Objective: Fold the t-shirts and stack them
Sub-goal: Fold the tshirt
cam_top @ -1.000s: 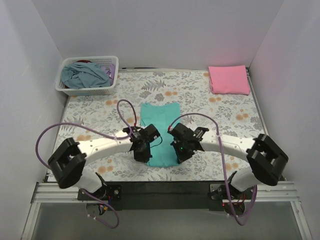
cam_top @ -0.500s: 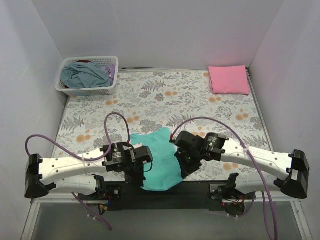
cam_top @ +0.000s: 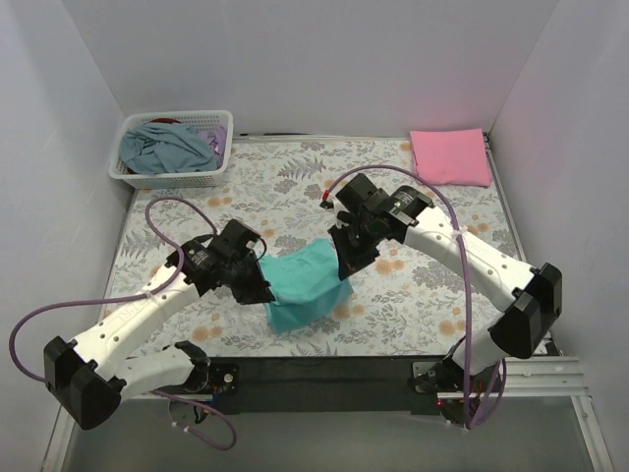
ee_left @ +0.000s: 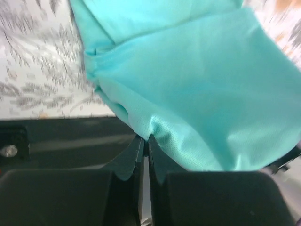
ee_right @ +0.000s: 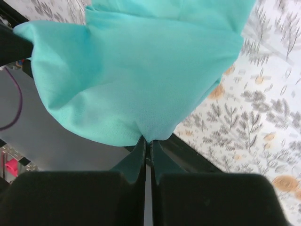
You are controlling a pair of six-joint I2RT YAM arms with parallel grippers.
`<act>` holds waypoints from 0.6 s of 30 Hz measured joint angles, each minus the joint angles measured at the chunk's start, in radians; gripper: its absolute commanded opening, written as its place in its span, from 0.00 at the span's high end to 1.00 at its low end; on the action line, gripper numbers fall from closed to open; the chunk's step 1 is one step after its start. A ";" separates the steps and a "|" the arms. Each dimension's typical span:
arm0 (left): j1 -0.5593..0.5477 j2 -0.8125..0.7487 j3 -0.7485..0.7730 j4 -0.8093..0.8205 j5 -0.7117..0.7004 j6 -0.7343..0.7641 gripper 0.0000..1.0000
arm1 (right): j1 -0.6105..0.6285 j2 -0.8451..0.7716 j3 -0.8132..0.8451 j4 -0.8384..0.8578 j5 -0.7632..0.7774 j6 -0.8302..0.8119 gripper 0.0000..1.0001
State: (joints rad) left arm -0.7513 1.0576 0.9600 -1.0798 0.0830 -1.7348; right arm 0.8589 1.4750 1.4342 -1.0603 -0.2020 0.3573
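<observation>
The teal t-shirt hangs as a loose, doubled-over bundle between the two grippers, above the near middle of the flower-patterned table. The left gripper grips the shirt's left edge; in its wrist view the jaws are pressed together with a small fold of cloth pinched at their tips, and the rest of the fabric spreads away beyond them. The right gripper grips the right edge, a little farther from the bases and higher than the left one, and its jaws are likewise clamped tight on a pinch of cloth. The shirt sags between the two holds, and whether its lowest edge touches the table cannot be told. The pink t-shirt lies folded flat in the far right corner, well apart from both grippers. A white basket in the far left corner holds crumpled clothes.
</observation>
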 measured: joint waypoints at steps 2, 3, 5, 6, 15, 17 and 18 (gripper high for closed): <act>0.090 0.017 -0.003 0.040 0.025 0.042 1.00 | -0.030 0.056 0.061 0.005 -0.018 -0.031 0.99; 0.142 0.026 -0.006 0.065 0.039 0.068 1.00 | -0.045 0.086 0.093 0.004 -0.027 -0.049 0.99; 0.239 0.046 -0.010 0.108 0.067 0.111 1.00 | -0.076 0.149 0.152 0.004 -0.044 -0.079 0.99; 0.274 0.058 -0.010 0.128 0.077 0.130 1.00 | -0.089 0.175 0.174 0.006 -0.050 -0.090 0.99; 0.399 0.234 0.043 0.254 0.125 0.259 1.00 | -0.187 0.342 0.287 0.002 -0.108 -0.177 0.99; 0.405 0.253 0.050 0.279 0.135 0.277 1.00 | -0.198 0.348 0.287 0.009 -0.121 -0.186 0.99; 0.406 0.253 0.050 0.282 0.141 0.285 1.00 | -0.203 0.346 0.282 0.010 -0.126 -0.189 0.99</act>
State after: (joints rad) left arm -0.3458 1.3106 1.0100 -0.7979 0.2237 -1.4498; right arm 0.6563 1.8206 1.7157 -1.0508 -0.3275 0.1680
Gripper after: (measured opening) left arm 0.021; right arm 0.029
